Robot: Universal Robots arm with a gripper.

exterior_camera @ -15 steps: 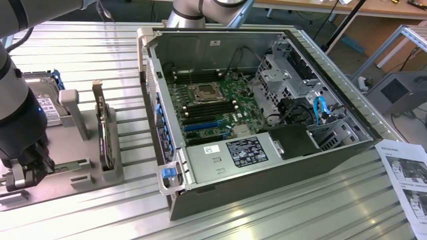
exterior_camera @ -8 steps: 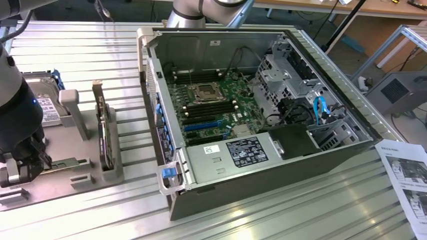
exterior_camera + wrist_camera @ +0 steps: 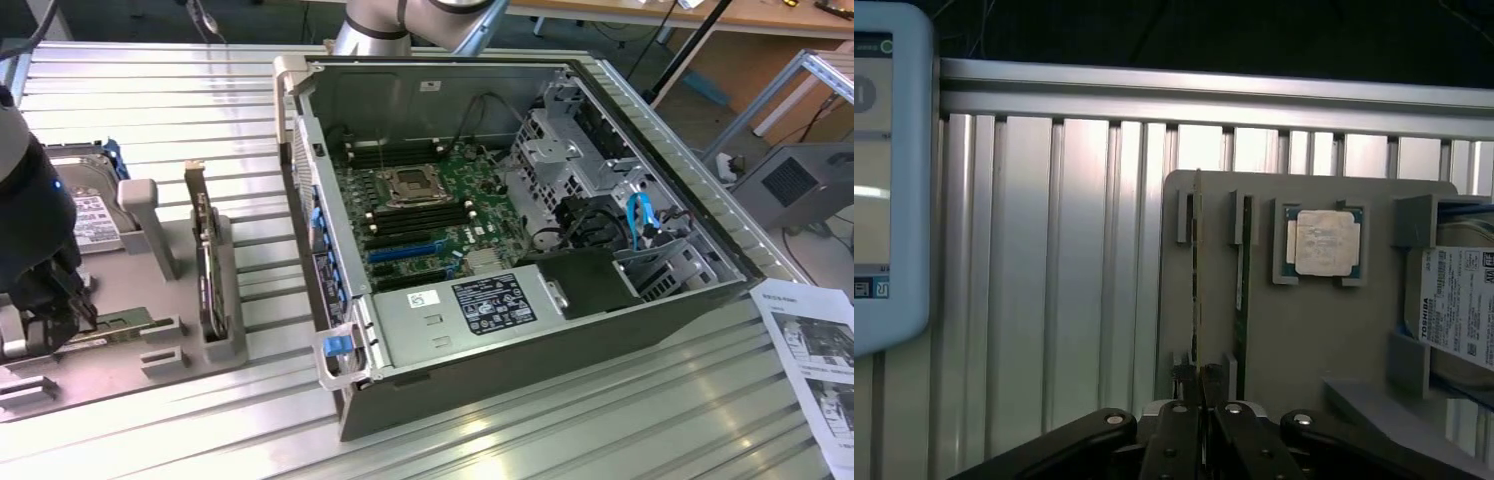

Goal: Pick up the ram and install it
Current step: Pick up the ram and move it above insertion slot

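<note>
The ram [image 3: 1196, 270] is held on its edge above the grey holder plate [image 3: 1314, 340], seen as a long thin strip. My gripper [image 3: 1201, 392] is at the strip's near end, with its dark fingers [image 3: 1176, 430] pressed together on the board's edge. The ram is out of its slot. In the exterior view the gripper [image 3: 56, 318] hangs low over the holder [image 3: 134, 300] at the exterior view's far left, and the ram [image 3: 120, 326] is in its grip.
A second thin green strip [image 3: 1240, 260] stands in the neighbouring slot. The holder also carries a silver processor [image 3: 1319, 241], a hard drive [image 3: 1457, 310] and an upright expansion card [image 3: 208, 262]. The open computer case [image 3: 534, 200] with its motherboard [image 3: 427, 215] lies at centre. A white tablet [image 3: 889, 180] is beside the holder.
</note>
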